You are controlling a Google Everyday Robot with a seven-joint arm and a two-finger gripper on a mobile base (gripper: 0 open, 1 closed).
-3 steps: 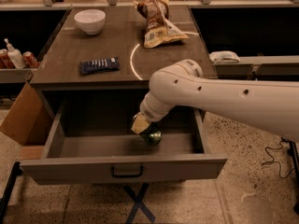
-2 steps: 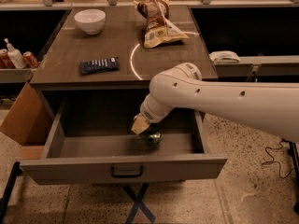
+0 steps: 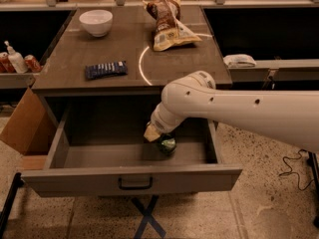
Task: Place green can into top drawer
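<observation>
No writing can be read anywhere. The green can shows only a dark patterned side. The brown snack bag carries a pale label patch whose print is too small to make out. The dark blue packet has a row of light marks that cannot be read.

The tool is down inside the open top drawer, at the end of the white arm that reaches in from the right. Its tan tip sits just beside the can's upper left edge, and the two seem to touch. Whether it is spread or pressed together cannot be told, nor whether it grips the can.

The can stands on the drawer floor just below and right of the tool, near the middle of the drawer. The drawer's bar handle lies in front of the tool, on the front panel.

Above and behind the tool is the worktop. The blue packet lies up and left of the tool, the white bowl farther back on the left, and the snack bag straight behind.
</observation>
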